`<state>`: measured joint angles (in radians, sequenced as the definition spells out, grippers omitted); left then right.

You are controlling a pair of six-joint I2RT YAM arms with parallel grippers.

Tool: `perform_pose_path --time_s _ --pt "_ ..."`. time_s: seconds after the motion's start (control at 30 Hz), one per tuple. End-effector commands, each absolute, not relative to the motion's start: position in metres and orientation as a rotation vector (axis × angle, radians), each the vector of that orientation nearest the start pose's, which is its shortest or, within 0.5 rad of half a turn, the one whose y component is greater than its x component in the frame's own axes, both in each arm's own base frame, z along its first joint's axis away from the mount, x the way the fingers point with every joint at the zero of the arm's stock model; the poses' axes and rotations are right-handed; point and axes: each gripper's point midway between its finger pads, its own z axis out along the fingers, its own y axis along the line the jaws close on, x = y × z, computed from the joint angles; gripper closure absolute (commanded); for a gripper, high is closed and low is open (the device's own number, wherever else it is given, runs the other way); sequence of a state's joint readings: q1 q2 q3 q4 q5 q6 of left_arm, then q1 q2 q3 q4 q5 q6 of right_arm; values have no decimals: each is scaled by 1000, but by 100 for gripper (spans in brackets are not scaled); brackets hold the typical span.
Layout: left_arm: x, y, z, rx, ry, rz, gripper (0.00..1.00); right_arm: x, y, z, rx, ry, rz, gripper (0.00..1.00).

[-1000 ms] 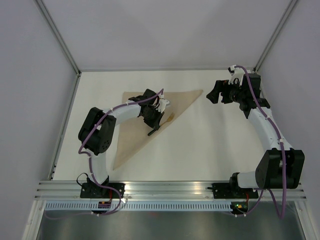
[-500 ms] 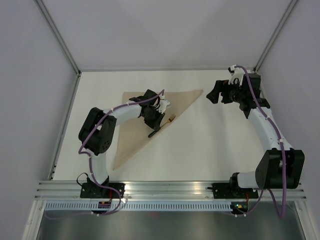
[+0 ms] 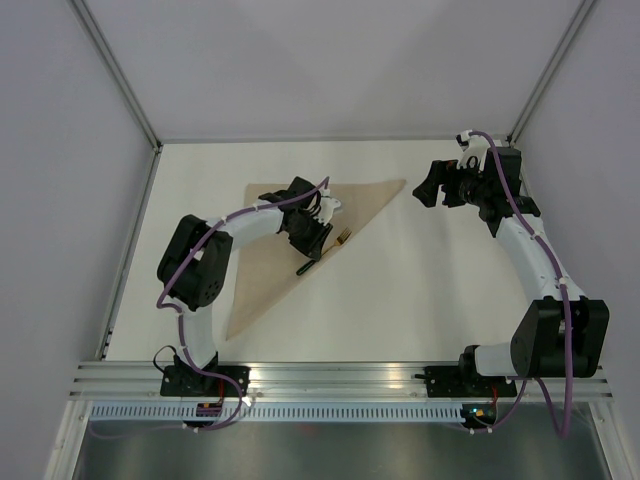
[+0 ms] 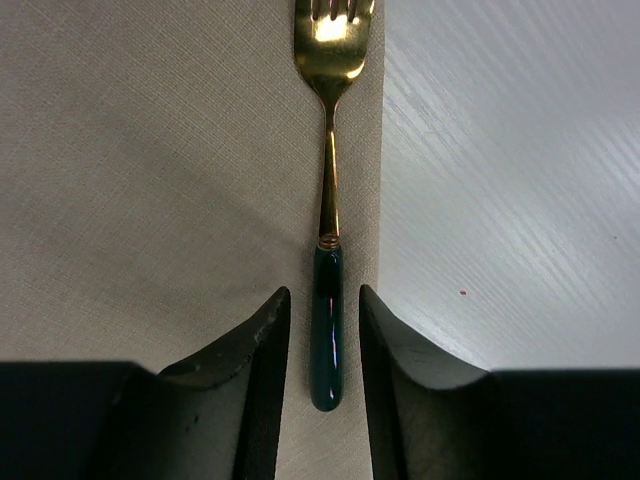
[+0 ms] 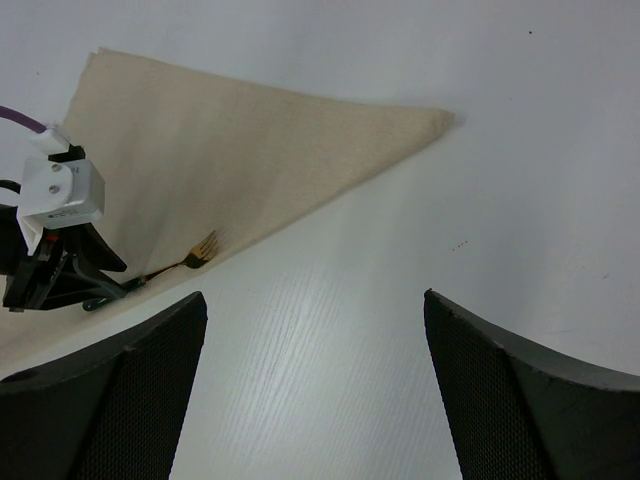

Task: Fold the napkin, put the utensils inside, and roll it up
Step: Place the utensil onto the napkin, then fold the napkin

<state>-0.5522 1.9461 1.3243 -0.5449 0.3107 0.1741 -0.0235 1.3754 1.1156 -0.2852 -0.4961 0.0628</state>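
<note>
- The white desk [image 3: 400, 300] holds everything.
- The tan napkin [image 3: 260, 280] lies flat on it, folded into a triangle.
- The right pincer [image 5: 314, 296] is wide apart and holds nothing.
- The left pincer [image 4: 322, 295] is a little apart.
- The gold fork [image 4: 328, 190] lies on the napkin's edge, with its green handle between the left pincer's fingers.

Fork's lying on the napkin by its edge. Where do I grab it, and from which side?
Take the fork by its dark green handle, coming straight down from above with the jaws across its width. It lies flat on the napkin along the cloth's edge, and the handle is thicker than the thin gold neck. The left gripper hangs over it, open jaws either side.
</note>
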Motion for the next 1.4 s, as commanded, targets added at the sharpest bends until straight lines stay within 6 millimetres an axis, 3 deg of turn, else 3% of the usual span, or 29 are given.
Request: perform_pose_path --time_s 0.0,0.13,0.37,0.6,0.63,0.7,0.73,0.8,0.83,0.87,1.07,1.1,1.13,1.2,1.23,1.37 --pt "342 -263 59 1027 2460 -503 60 398 77 231 -217 2032 535 6" --pt "350 -266 80 1017 2409 -490 55 398 77 231 -218 2032 537 6" --pt "375 -276 134 926 2288 -473 48 399 78 229 -217 2035 542 6" --pt "390 -269 211 740 2150 -425 42 397 82 228 -232 2034 565 6" --pt "390 -263 233 702 2110 -411 42 396 86 228 -239 2034 571 6" --pt "389 -256 255 648 2073 -394 40 396 88 229 -240 2035 575 6" --pt "387 -250 276 574 2045 -391 39 393 103 230 -279 2032 593 6" --pt "384 -240 298 475 2021 -398 38 391 113 231 -308 2030 588 6" --pt "384 -234 307 429 2008 -389 37 388 128 232 -349 2024 596 6" --pt "377 -228 326 394 1972 -402 37 389 131 231 -355 2032 564 7" --pt "341 -202 379 264 1878 -456 35 369 196 217 -591 2030 489 9" --pt "337 -199 382 250 1872 -462 34 365 206 214 -635 2022 480 9" --pt "334 -197 383 244 1870 -460 33 353 228 209 -705 2018 500 9" --pt "328 -187 390 213 1852 -445 33 345 248 203 -764 2004 491 10" --pt "326 -185 387 208 1869 -437 33 332 270 195 -835 1998 511 11" --pt "315 -175 387 164 1892 -432 34 302 324 178 -990 1948 545 13"
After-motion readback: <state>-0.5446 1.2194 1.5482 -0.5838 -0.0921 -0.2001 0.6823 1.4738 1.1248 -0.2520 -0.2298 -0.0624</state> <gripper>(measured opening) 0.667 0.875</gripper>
